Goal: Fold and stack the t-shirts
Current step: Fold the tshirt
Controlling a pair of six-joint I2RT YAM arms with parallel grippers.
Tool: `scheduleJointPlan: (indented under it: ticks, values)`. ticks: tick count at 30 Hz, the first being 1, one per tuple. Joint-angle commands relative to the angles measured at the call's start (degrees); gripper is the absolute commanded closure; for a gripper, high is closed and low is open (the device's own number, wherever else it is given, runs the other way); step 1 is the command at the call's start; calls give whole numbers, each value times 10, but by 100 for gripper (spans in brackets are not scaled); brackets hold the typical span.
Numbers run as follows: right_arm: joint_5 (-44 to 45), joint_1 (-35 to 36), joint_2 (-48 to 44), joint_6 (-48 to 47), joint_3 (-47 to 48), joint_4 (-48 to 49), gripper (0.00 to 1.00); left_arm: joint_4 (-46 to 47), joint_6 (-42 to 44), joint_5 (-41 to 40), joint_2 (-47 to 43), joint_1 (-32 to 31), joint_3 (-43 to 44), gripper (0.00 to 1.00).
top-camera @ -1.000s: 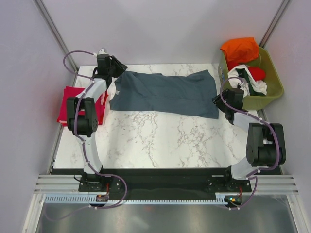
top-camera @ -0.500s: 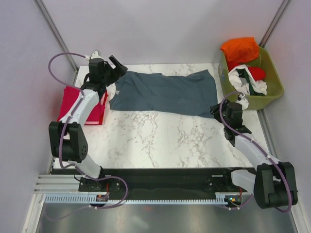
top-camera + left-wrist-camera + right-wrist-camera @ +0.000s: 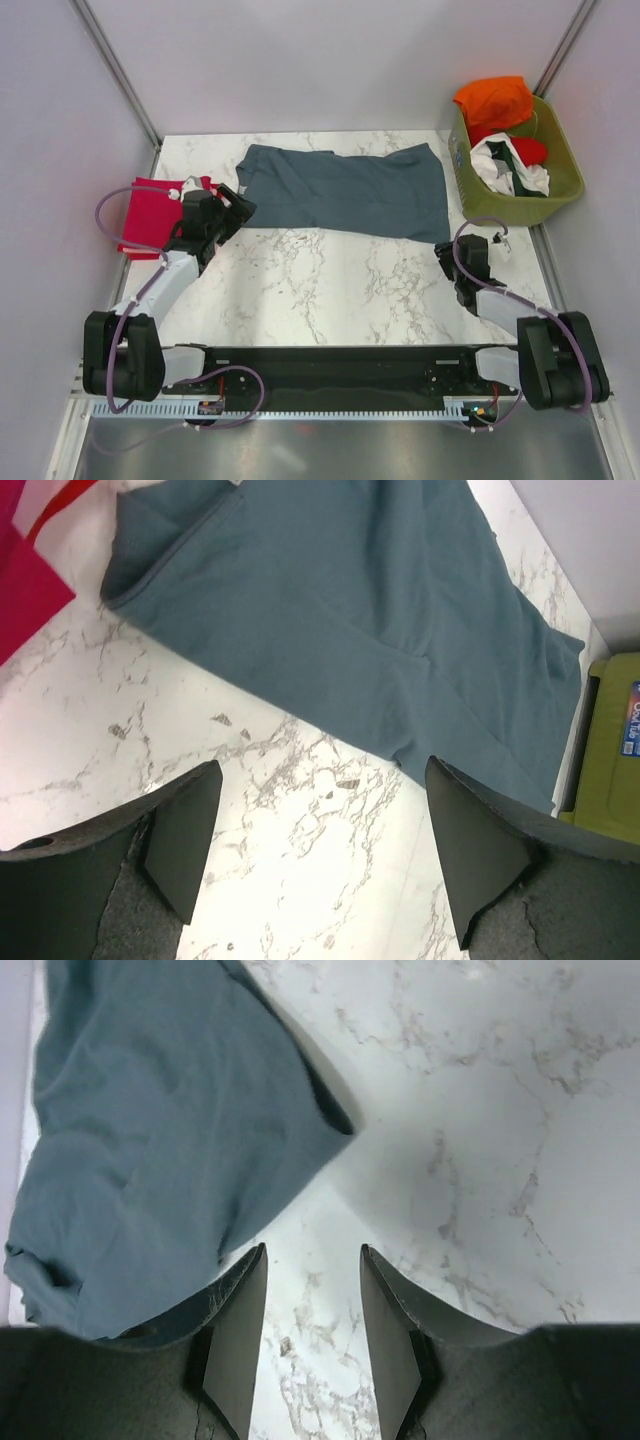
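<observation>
The blue-grey t-shirt (image 3: 345, 190) lies flat across the far half of the marble table (image 3: 330, 290) as a long band, collar end to the left. It looks part-folded, so the step in hand is probably the crosswise fold that makes it a rectangle. Both grippers are released and hold nothing: the left gripper (image 3: 322, 770) hovers spread wide near the collar end, and the right gripper (image 3: 313, 1260) sits low just short of the near right corner. Each would next need to pinch a thin edge off the smooth stone. The cotton is soft, matte and lightly creased. A red t-shirt (image 3: 150, 215) waits folded at the left edge; orange and white ones fill the green plastic basket (image 3: 565, 185)
</observation>
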Motion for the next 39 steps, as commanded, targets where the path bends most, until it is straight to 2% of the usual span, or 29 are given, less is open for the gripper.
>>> scheduleJointPlan:
  ticks: [1,4,12,14,15,16,17,19,20,27,31,39]
  values:
    - [30,3,67,46,14,77,50,68,-38,-20,-36,1,-17,11]
    - [38,4,112,42,30,116,51,69,-37,-26,-39,1,-26,11]
    - [62,3,193,55,64,139,52,69,-38,-53,-54,2,-48,12]
    - [68,3,213,58,73,138,57,69,-39,-60,-60,2,-51,12]
    - [70,3,216,60,76,136,61,69,-39,-64,-65,2,-53,12]
    - [73,2,220,60,79,135,76,69,-39,-65,-66,2,-54,12]
    - [76,2,217,60,79,130,85,69,-38,-67,-68,2,-55,12]
    - [84,2,195,54,77,106,99,69,-39,-69,-71,1,-59,12]
    - [95,3,184,51,76,96,100,69,-38,-69,-72,2,-61,13]
    - [90,-43,57,-29,59,-41,100,71,-60,-57,-72,-2,-101,15]
    - [58,-88,-6,-58,10,-58,100,90,-74,-69,-73,-17,-132,16]
    - [32,-97,0,-70,-3,-42,100,129,-95,-114,-18,-63,-138,21]
